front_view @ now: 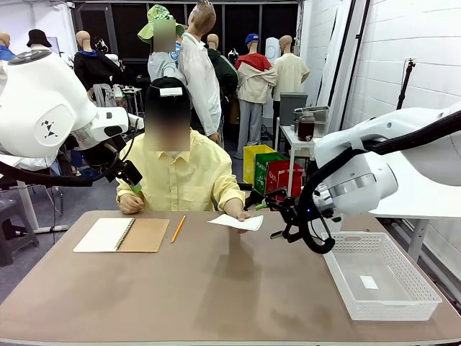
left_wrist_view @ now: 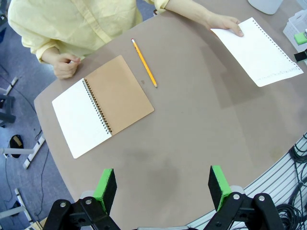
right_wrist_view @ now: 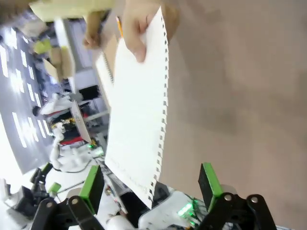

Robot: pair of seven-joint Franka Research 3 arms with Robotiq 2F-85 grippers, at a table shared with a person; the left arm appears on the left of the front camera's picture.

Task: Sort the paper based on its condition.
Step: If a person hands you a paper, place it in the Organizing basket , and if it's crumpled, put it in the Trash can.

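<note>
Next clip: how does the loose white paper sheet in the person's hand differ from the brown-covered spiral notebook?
The loose white paper sheet is single, with a punched torn edge; the brown-covered spiral notebook is wire-bound and open to a blank page. The person's hand holds the sheet raised above the brown table; the notebook lies flat on it, untouched. Both show plain white paper.

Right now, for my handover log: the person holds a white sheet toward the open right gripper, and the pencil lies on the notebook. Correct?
No: the pencil lies on the table beside the notebook, apart from it, as the left wrist view shows. The person's hand does hold the white sheet toward the open right gripper.
</note>
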